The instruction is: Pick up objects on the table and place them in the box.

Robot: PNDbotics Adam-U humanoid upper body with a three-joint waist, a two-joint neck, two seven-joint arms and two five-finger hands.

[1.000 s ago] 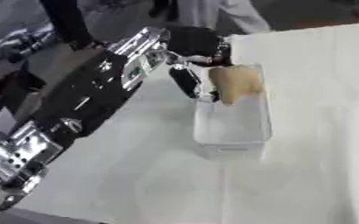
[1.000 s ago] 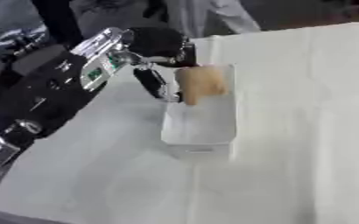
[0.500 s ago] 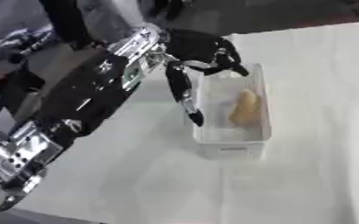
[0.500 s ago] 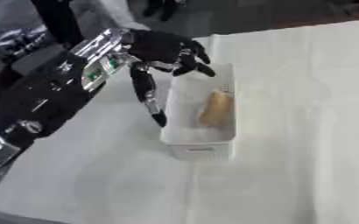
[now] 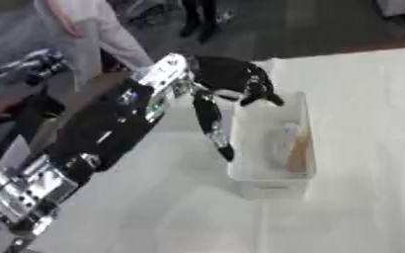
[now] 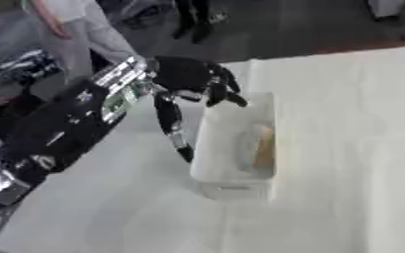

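**Tan object lies in the box, left hand empty above the far-left rim**

A white table (image 5: 361, 99) fills most of the view, its surface pale and bare around the work. The robot's left arm (image 5: 111, 128) comes in from the left side, black with silver and white panels, and crosses toward the middle of the table.

A clear box (image 5: 273, 179) stands on the table, long and narrow, with its near end toward the camera.

The left hand (image 5: 232, 79) hangs over the box's far-left corner. Its fingers are spread and only slightly bent, holding nothing; one long digit (image 5: 213, 126) points down along the outside of the box's left wall, and the others (image 6: 222, 91) reach over the far rim.

A tan, elongated object (image 6: 263, 147) lies inside the box against its right wall, well clear of the fingers and nearer the camera than they are.
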